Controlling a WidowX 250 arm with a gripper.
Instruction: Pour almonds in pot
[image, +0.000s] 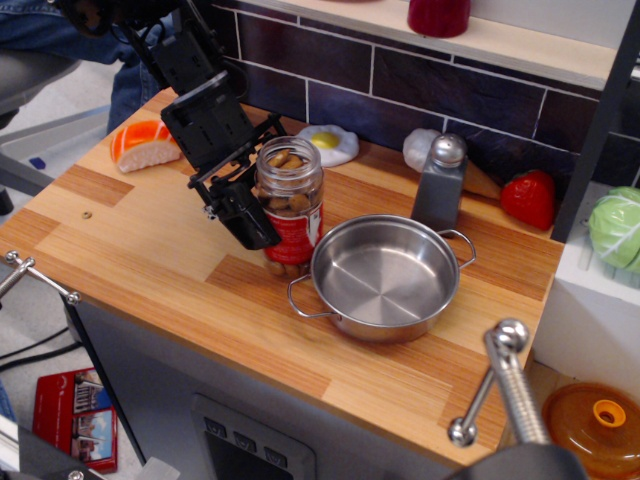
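Observation:
The almonds (287, 160) fill a clear open-topped jar (293, 212) with a red and white label. The jar stands upright on the wooden counter, touching the left rim of the pot (385, 280). The pot is a shallow shiny steel pan with two loop handles, and it is empty. My gripper (264, 186) comes in from the upper left and its black fingers (248, 215) sit on either side of the jar, shut on it. The far finger is partly hidden behind the jar.
An orange-and-white sushi toy (143, 143) lies at the back left and a fried egg toy (325, 145) sits behind the jar. A grey shaker (442, 185) and a red strawberry toy (528, 198) stand by the tiled wall. A metal lever (505, 380) rises at the front right.

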